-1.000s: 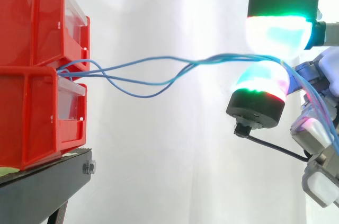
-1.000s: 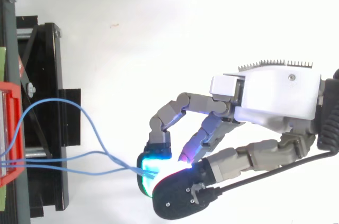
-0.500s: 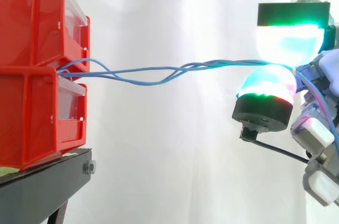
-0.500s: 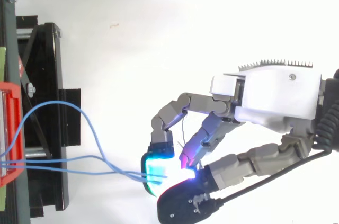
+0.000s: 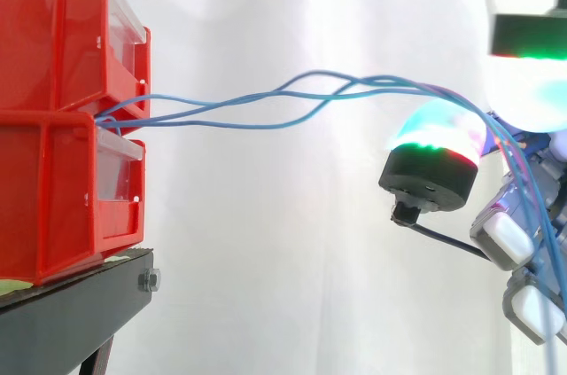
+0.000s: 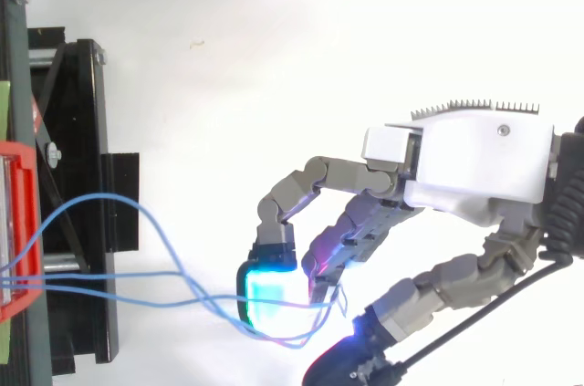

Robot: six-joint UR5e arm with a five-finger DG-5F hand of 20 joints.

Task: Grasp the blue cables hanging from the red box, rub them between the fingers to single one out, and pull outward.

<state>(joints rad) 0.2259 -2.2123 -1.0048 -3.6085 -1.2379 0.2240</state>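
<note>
White curtain (image 5: pixel 292 286) behind everything, with the stacked red bins (image 5: pixel 53 127) sitting on a black stand (image 5: pixel 80 313). The blue cables (image 5: pixel 266 102) come out of the gap where the upper bin meets the lower one and head away from the bins in a loose, half-twisted bundle. They arch up a bit before they reach the hand (image 6: pixel 474 167), which is well apart from the bins. In the side view they go over the top of the lower glowing pad (image 5: pixel 434 131), cyan with a red rim, then drop down through the other fingers on the side away from the bins. The upper pad (image 5: pixel 532 82), whitish green, stands apart from the lower one, so no tight pinch there. From above, the fingers are curled, and the cables loop under the cyan fingertip (image 6: pixel 265 299) and hook back up beside the next finger. So the hand is curled loosely round the cables, more hooking than squeezing. One cable bows out wide just off the bins in the top view.
</note>
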